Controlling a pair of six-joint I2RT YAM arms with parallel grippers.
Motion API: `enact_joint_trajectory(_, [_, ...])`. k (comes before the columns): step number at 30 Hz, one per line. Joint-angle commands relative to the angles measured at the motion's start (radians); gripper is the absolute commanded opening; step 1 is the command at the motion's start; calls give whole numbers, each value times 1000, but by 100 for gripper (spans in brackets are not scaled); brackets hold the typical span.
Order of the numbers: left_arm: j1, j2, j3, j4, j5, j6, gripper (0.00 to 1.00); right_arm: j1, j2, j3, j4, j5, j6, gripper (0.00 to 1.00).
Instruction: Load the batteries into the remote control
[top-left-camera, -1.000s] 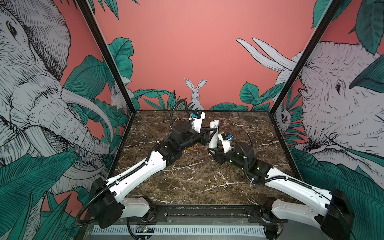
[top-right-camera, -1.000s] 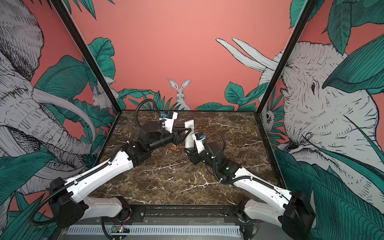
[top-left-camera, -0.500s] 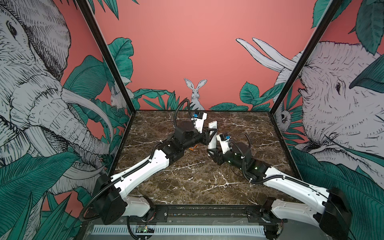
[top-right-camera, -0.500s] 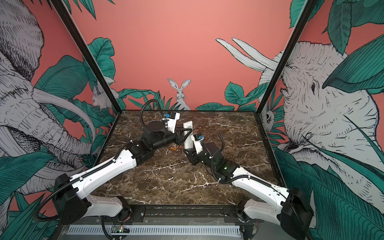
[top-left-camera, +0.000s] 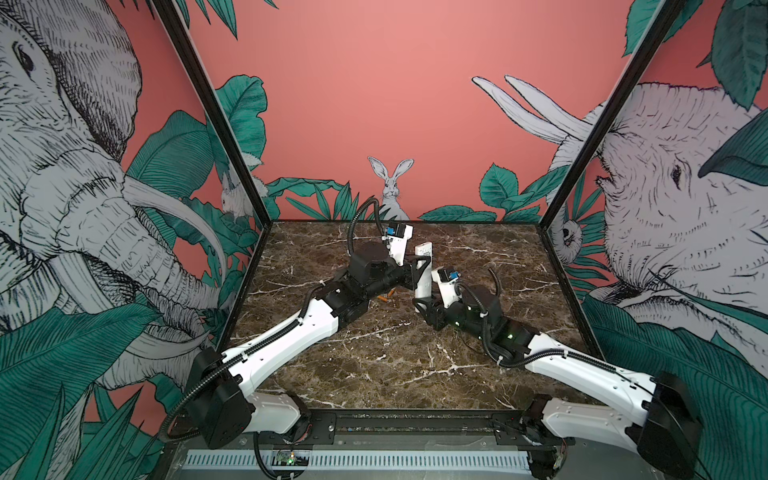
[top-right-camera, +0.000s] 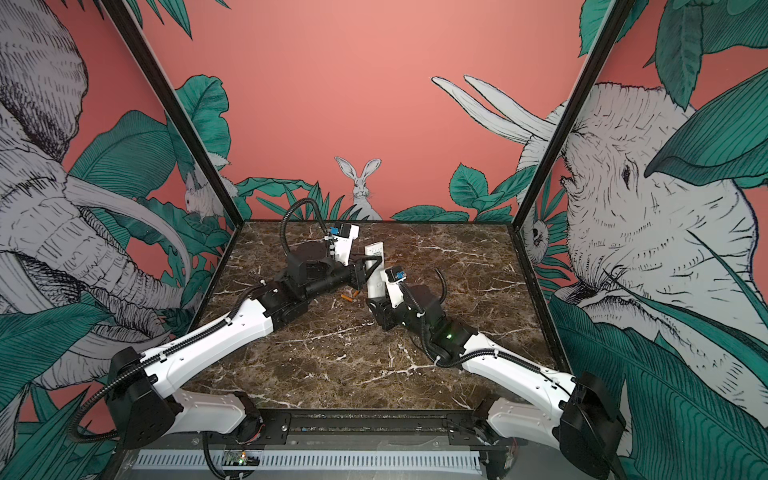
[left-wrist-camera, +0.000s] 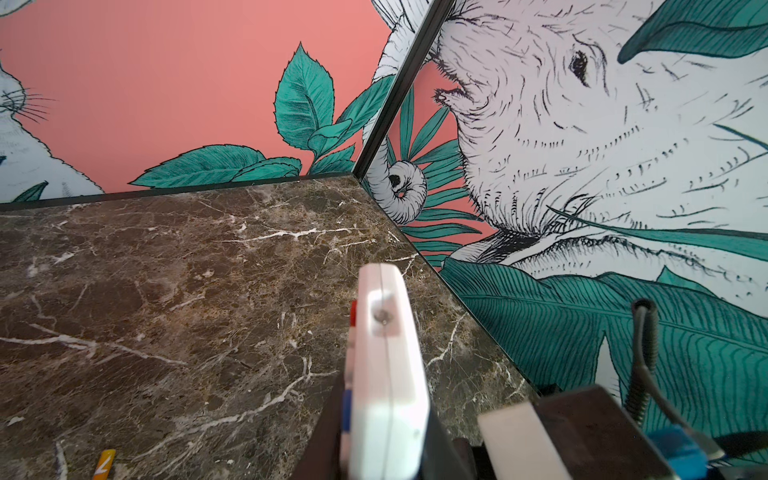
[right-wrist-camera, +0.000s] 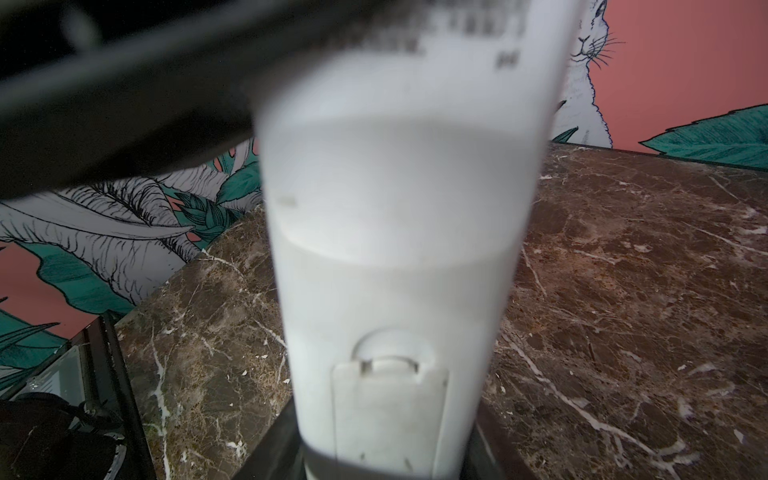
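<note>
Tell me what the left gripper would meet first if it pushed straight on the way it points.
The remote control: the left gripper is shut on it, so pushing on would likely shove it sideways. Past it, the left wrist view shows marble table, then the side wall; depth there is unclear.

Brown marble surface (top-left-camera: 374, 365) fills lower centre, boxed by pink mural walls: rabbit (top-left-camera: 390, 183) at centre back, elephants (top-left-camera: 62, 208) at left and right. Black rail (top-left-camera: 415, 424) and white slotted duct (top-left-camera: 374, 459) along bottom edge.
</note>
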Motion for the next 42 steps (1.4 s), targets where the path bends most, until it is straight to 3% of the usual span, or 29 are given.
enact_joint_trajectory(1, [-5, -24, 0, 34, 12, -20, 18, 14, -12, 28, 46, 4, 2, 0])
enact_joint_trajectory(15, [-7, -34, -13, 17, 12, -7, 18, 24, -12, 36, 27, 8, -16, 0])
enact_joint_trajectory(26, [-6, -25, -4, 28, 26, -17, 37, 29, -9, 46, 27, 4, -13, 0])
enact_joint_trajectory(38, [-7, -36, -11, 29, 27, -46, 3, 30, -29, 36, 28, -15, -31, 1])
enact_joint_trajectory(42, [-6, -50, 3, -22, 24, -35, 0, 30, -50, 27, 8, -79, -100, 40])
